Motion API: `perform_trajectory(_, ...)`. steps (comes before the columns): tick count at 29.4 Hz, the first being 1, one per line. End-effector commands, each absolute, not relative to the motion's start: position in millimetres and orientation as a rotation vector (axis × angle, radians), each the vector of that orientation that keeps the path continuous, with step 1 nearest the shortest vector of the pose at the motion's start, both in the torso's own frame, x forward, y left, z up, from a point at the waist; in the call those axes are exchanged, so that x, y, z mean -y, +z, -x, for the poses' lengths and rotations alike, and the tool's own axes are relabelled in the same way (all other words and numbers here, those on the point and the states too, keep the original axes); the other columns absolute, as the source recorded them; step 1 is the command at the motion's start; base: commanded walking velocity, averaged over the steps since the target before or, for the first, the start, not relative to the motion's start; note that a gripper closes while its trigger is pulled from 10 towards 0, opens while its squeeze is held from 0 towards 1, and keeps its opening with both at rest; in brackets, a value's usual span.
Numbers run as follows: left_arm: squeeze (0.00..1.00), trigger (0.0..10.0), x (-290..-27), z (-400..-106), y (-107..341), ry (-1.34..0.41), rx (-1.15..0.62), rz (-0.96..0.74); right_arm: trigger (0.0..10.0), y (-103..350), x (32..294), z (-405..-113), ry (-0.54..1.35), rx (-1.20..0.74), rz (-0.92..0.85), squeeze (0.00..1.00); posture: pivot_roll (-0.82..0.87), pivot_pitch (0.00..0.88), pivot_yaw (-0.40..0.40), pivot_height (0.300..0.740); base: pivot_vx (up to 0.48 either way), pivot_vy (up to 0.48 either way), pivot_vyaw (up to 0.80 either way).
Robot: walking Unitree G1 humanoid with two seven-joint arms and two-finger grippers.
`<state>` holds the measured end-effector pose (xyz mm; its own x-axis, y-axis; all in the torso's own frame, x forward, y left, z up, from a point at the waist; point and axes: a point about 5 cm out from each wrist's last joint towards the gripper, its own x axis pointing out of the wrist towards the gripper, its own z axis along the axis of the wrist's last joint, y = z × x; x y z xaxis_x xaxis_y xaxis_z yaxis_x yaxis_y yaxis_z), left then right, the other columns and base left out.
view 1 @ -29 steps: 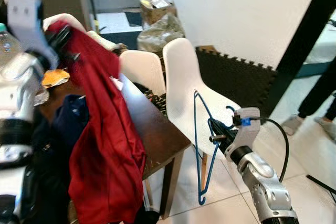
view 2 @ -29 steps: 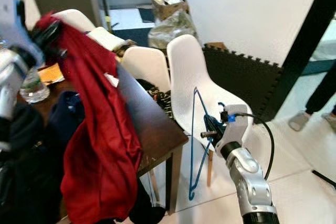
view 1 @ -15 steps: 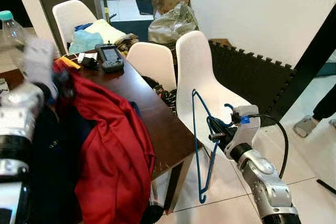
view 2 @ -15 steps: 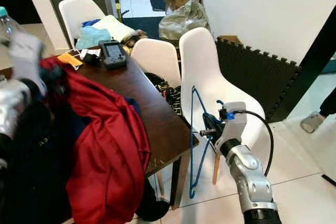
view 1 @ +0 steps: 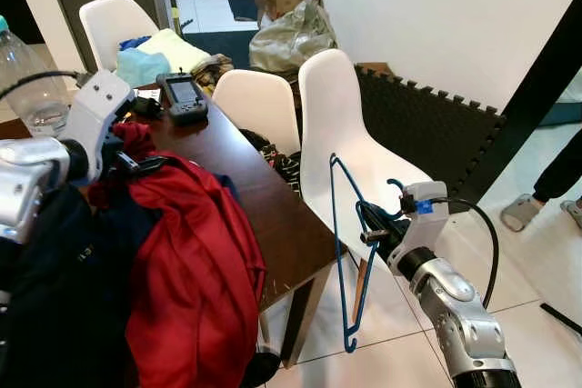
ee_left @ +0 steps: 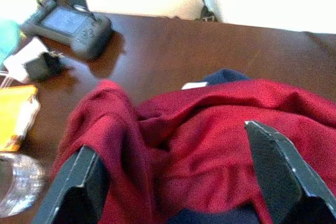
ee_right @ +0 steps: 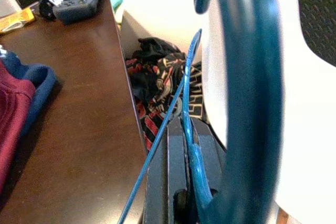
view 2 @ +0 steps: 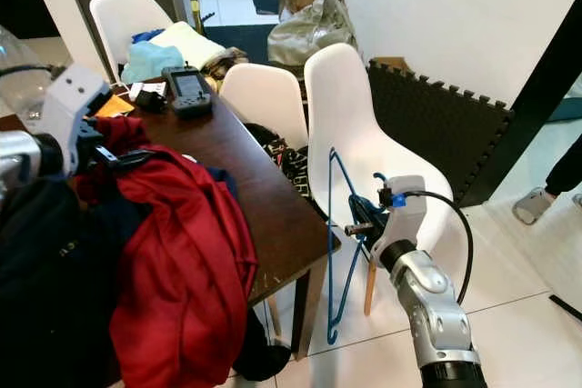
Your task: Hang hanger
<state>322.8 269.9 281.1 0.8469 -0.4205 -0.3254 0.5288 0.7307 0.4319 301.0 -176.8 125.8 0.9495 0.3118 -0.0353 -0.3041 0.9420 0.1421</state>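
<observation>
A blue wire hanger (view 1: pixel 339 252) is held turned on its side beside the table's corner, in front of a white chair (view 1: pixel 341 124). My right gripper (view 1: pixel 368 223) is shut on it just under the hook (ee_right: pixel 252 77). A red garment (view 1: pixel 191 252) lies heaped on the brown table (view 1: pixel 273 215) and spills over its near edge. My left gripper (ee_left: pixel 176 182) hovers over the garment's top, open, with its fingers (ee_left: pixel 273 171) spread wide on either side of the red cloth.
A dark navy garment (view 1: pixel 55 297) lies under the red one. On the table stand a grey handheld device (view 1: pixel 185 95) and a water bottle (view 1: pixel 27 70). More white chairs (view 1: pixel 250 106) line the table's side. Black foam mats (view 1: pixel 427 134) lean against the wall. A person's foot (view 1: pixel 523 211) is at the right.
My left arm came down from holding the red garment high; the garment now rests on the table and the fingers stand open. The right gripper and hanger stayed put.
</observation>
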Motion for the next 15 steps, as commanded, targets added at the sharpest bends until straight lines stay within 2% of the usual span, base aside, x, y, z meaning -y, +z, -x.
perform_trajectory(1,1.0,10.0,-266.4,-315.1,290.6,-0.592,-0.199,-0.548,10.0,129.0,177.4,-299.7,0.318,-0.041,-0.153,0.0,0.09,0.08,-0.024,0.74,0.0,0.0,0.0)
perform_trajectory(2,1.0,10.0,-264.9,-301.5,301.7,-0.671,-0.191,-0.586,10.0,130.1,178.9,-300.0,0.315,-0.034,-0.157,0.0,0.1,0.078,-0.024,0.74,0.0,0.0,0.0)
perform_trajectory(4,1.0,10.0,-264.9,-301.5,301.7,-0.671,-0.191,-0.586,10.0,130.1,178.9,-300.0,0.315,-0.034,-0.157,0.0,0.1,0.078,-0.024,0.74,0.0,0.0,0.0)
perform_trajectory(5,1.0,10.0,-264.4,-288.2,309.5,-0.738,-0.198,-0.631,10.0,131.8,181.0,-301.5,0.31,-0.026,-0.162,0.0,0.11,0.076,-0.026,0.74,0.0,0.0,0.0)
perform_trajectory(9,1.0,10.0,-264.5,-271.1,322.3,-0.805,-0.188,-0.685,10.0,134.9,183.3,-304.2,0.305,-0.013,-0.175,0.0,0.11,0.074,-0.027,0.74,0.0,0.0,0.0)
perform_trajectory(12,1.0,10.0,-269.3,-261.0,326.7,-0.814,-0.226,-0.723,10.0,136.8,183.9,-306.0,0.305,-0.007,-0.18,0.0,0.11,0.071,-0.031,0.74,0.0,0.0,0.0)
perform_trajectory(13,1.0,10.0,-280.4,-261.3,322.5,-0.752,-0.296,-0.761,10.0,137.4,183.7,-306.7,0.305,-0.005,-0.181,0.0,0.12,0.069,-0.033,0.74,0.0,0.0,0.0)
perform_trajectory(15,1.0,10.0,-280.4,-261.3,322.5,-0.752,-0.296,-0.761,10.0,137.4,183.7,-306.7,0.305,-0.005,-0.181,0.0,0.12,0.069,-0.033,0.74,0.0,0.0,0.0)
